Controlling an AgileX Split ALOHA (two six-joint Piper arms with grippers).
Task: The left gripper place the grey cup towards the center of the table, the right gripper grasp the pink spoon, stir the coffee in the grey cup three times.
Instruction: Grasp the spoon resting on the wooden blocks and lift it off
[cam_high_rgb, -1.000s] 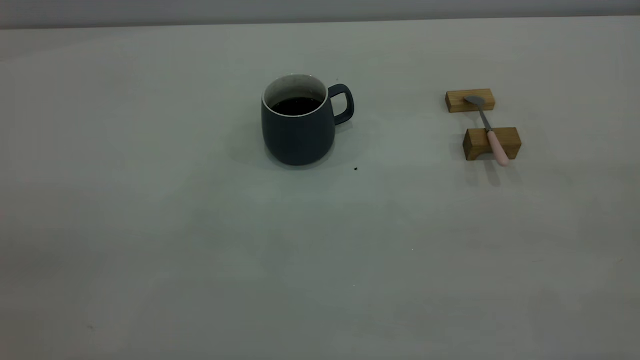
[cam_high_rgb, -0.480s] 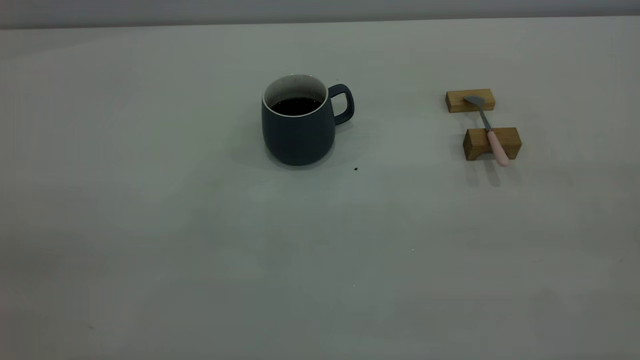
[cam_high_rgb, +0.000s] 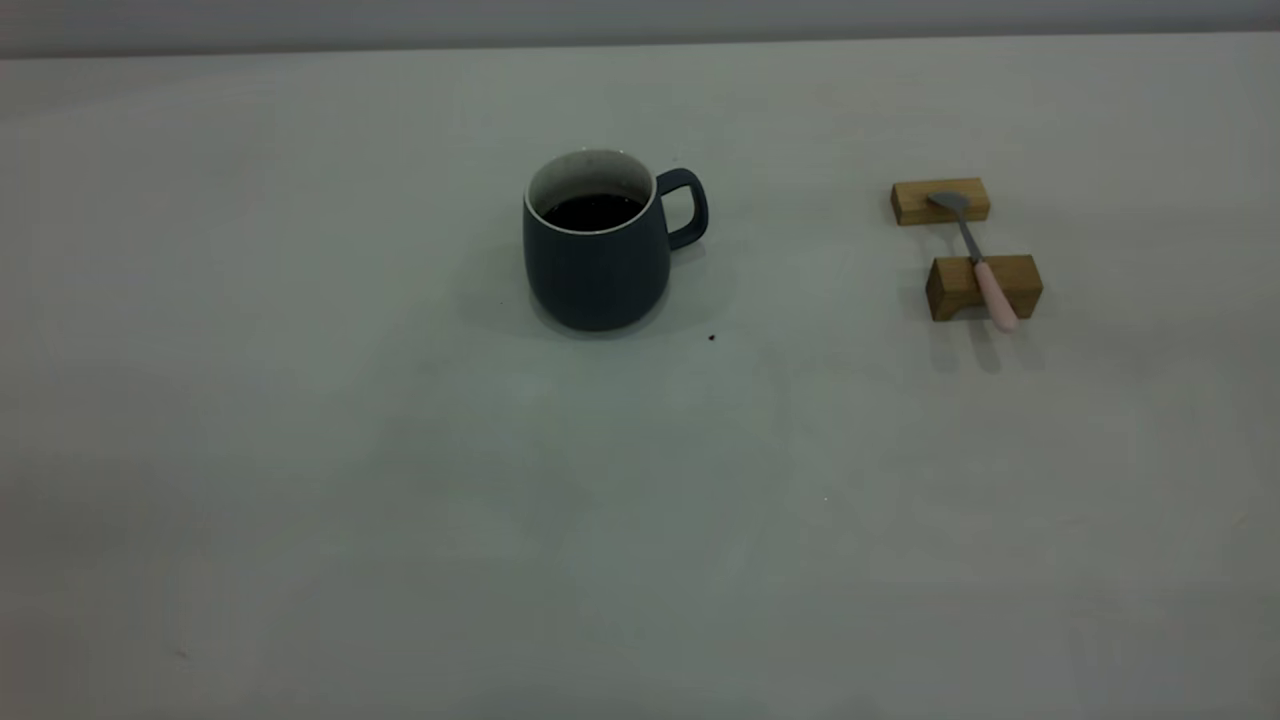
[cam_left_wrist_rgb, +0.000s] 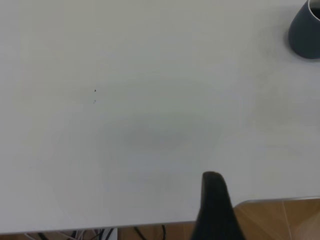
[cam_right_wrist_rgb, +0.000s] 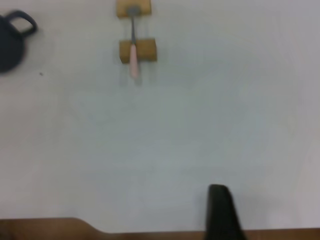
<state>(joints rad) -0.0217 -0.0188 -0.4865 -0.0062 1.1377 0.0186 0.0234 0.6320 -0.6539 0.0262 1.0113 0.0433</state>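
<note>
1. Grey cup (cam_high_rgb: 597, 262), our landmark, stands upright on the table (cam_high_rgb: 300, 480), holding coffee (cam_high_rgb: 592, 211), handle toward the spoon.
2. Well right of the cup, we see the pink spoon (cam_high_rgb: 975, 259) bridging two wooden blocks (cam_high_rgb: 984, 287).
3. Left gripper (cam_left_wrist_rgb: 216, 207) and right gripper (cam_right_wrist_rgb: 222, 212) hang near the table edge, far from the cup; we cannot tell their jaws' state.

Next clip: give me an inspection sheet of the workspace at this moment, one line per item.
Surface: table pale, one dark speck near the cup.
Job's things: grey cup upright, coffee inside; pink spoon lying across two wooden blocks.
Clutter: nothing seen.
Grippers: left gripper and right gripper only partly visible, both far from the objects.
Cables: some below the table edge.
Surroundings: wood floor.
</note>
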